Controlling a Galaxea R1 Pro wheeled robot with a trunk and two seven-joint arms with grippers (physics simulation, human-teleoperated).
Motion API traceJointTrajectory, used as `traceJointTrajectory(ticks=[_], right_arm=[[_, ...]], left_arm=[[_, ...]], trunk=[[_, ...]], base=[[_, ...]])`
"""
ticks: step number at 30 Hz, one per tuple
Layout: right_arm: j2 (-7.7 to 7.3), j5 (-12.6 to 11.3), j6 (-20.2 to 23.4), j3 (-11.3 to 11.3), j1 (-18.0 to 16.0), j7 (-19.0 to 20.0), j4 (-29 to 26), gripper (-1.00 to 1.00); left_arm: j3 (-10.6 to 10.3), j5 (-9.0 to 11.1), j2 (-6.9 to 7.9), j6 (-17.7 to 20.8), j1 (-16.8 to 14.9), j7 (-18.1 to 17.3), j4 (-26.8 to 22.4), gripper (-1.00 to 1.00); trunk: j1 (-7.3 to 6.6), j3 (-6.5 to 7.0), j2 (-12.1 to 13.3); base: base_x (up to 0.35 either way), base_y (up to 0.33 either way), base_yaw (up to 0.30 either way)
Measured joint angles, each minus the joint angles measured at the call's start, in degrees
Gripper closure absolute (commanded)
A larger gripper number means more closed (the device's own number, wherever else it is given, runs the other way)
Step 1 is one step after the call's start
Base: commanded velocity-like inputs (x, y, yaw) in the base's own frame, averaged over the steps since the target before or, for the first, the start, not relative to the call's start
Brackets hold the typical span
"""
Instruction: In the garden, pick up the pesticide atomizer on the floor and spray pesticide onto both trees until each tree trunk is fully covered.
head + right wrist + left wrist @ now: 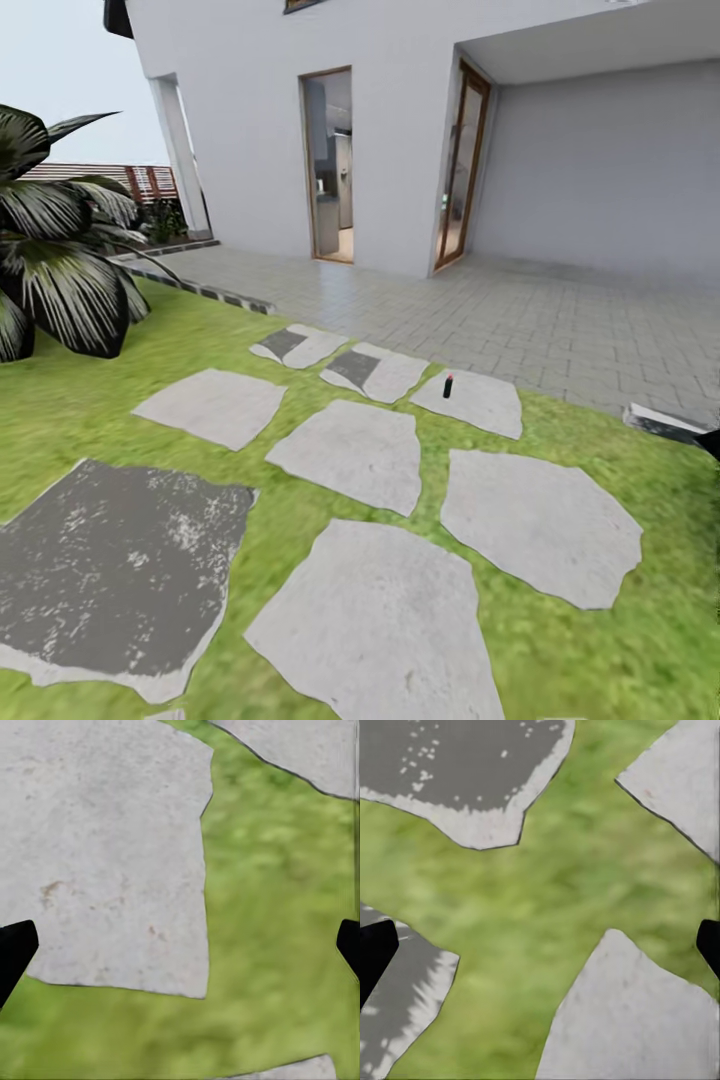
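The pesticide atomizer [448, 384] is a small dark bottle with a red top. It stands upright on a pale stepping stone [475, 402] at the far side of the lawn, near the paved patio. My left gripper [540, 949] hangs open over grass between grey stones, one black fingertip [375, 952] at each side of its wrist view. My right gripper [180, 945] is open too, above the edge of a pale stone [105, 847] and grass. Nothing sits between either pair of fingers. A short palm tree is in view at the left.
Several flat stepping stones [350, 450] cross the green lawn toward a tiled patio [520, 310] and a white house with an open doorway [330, 165]. A short palm [60, 250] stands at the left. A low kerb piece [665, 420] lies at the right.
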Motion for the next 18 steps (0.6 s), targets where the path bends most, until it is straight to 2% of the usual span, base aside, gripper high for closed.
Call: traceJointTrajectory(ticks=[11, 18], right_arm=[[0.00, 0.0, 0.0, 0.0, 0.0, 0.0, 0.0, -1.00], [0.00, 0.0, 0.0, 0.0, 0.0, 0.0, 0.0, -1.00]], left_arm=[[0.0, 0.1, 0.14, 0.0, 0.0, 0.0, 0.0, -1.00], [0.0, 0.0, 0.11, 0.0, 0.0, 0.0, 0.0, -1.00]], trunk=[[0.00, 0.27, 0.0], [0.00, 0.31, 0.0]], base=[[0.335, 0.085, -0.229], [0.335, 0.132, -0.057]])
